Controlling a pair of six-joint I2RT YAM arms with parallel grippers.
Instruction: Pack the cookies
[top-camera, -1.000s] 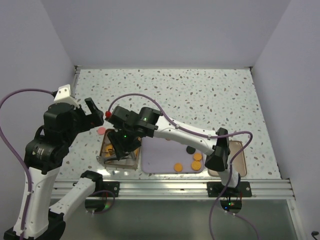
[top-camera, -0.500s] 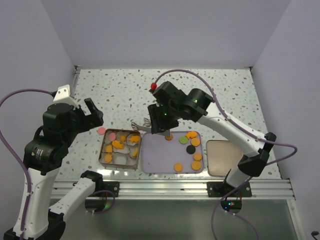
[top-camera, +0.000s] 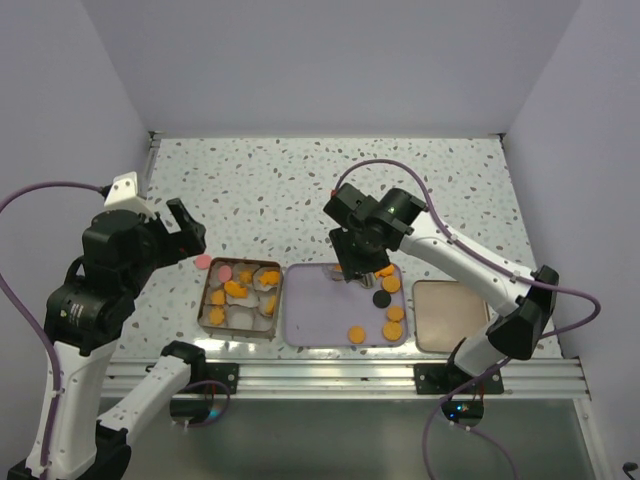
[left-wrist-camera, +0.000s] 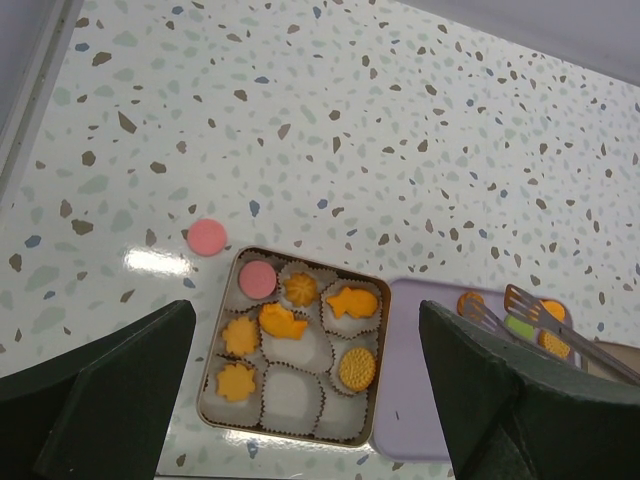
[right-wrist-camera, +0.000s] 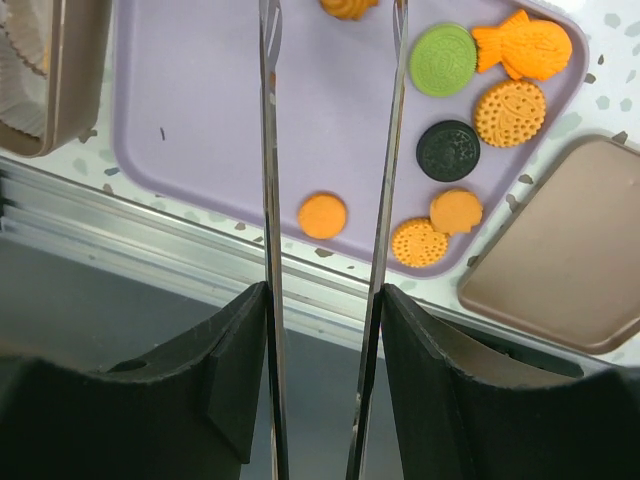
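Midway through packing, seemingly on a pick-up leg. Working across the speckled surface (top-camera: 400, 180), over the lavender tray (top-camera: 310, 315), with the tin (top-camera: 206, 305) at its 9 o'clock partly filled. Holding nothing in the wide-spread left hand (top-camera: 186, 230). Clamping tongs (right-wrist-camera: 267, 150) in the right hand (right-wrist-camera: 322, 340), parted above the tray's 12 o'clock edge. Loose cookies (top-camera: 395, 314) at its 3 o'clock side. Next, likely: lowering, pinching one, carrying to a bare cup (left-wrist-camera: 290, 392).

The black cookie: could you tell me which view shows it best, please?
The right wrist view: the black cookie sits close, sharp and unobstructed beside the tongs. The top external view shows only a small dark dot; the left wrist view does not show it.
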